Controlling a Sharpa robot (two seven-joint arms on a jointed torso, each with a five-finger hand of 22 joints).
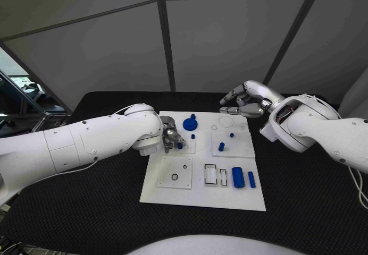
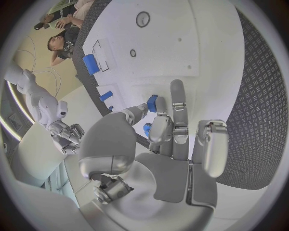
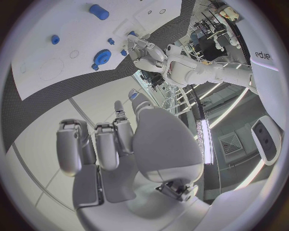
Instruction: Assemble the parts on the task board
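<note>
From my seat at the controls, the left arm reached in across the table (image 1: 92, 223) with its forearm angled toward the task board (image 1: 203, 196), and the left hand (image 1: 170, 139) sat low over the board's left edge, wrist bent down. In the left wrist view its fingers (image 2: 178, 103) were drawn together round a small blue part (image 2: 153, 103), pinched between thumb and a finger, with a second bit of blue (image 2: 147, 130) showing just under the fingers; I could not tell whether that one was held too. The right arm came in high from the other side, and the right hand (image 1: 245, 101) hovered above the board's far right corner, clear of the surface. Its fingers were curled loosely apart with nothing in them. On the board I saw a blue gear (image 1: 190, 125) near the far left, small blue pegs (image 1: 222, 146) standing around the middle, and two blue cylinders (image 1: 237, 177) lying side by side by the near right slots. The right wrist view showed the gear (image 3: 101, 58) and a cylinder (image 3: 99, 11) well away from that hand.
</note>
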